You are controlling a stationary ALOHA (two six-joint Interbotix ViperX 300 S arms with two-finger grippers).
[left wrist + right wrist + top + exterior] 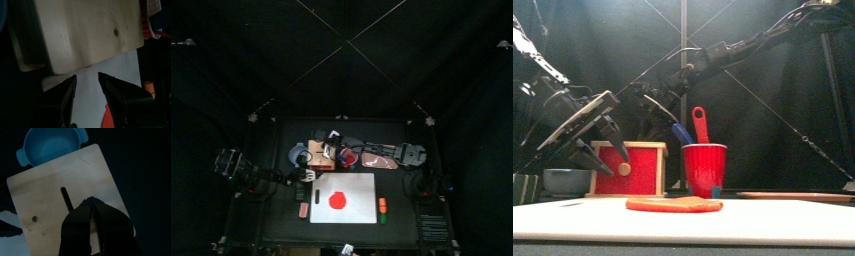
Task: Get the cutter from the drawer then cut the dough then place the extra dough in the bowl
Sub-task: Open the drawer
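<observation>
Black bench (285, 225), black curtains (342, 60) at back and sides; front open to the room.

White cutting board (358, 182) lies flat toward the bench's front, taken as reference.

- Pale wooden box (47, 193): just behind the board's back-left corner. Red drawer front (627, 170) faces the board and sits flush in its frame. Box top is oblong and the dark slot runs along its long axis.
- Pink tray (378, 160): behind the board's back-right part, flat.
- Blue-grey bowl (567, 181): behind and left of the board, just past one short end of the box, upright.
- Red cup (703, 168): behind the board, just right of the box, upright. Blue knife (681, 133) and red knife (700, 122) stand in it, handles up, leaning left.
- Dough (338, 199): flat red disc on the board, near its middle, slightly left. Round from above, no long axis to note.
- Small orange and green toys (382, 207): just off the board's right edge, too small to identify.

Left claw (87, 77): released, jaws apart, nothing between them, over the board's back-left edge and pointing at the box.
Right claw (90, 203): clenched, tips together, above the box top beside the slot.
</observation>
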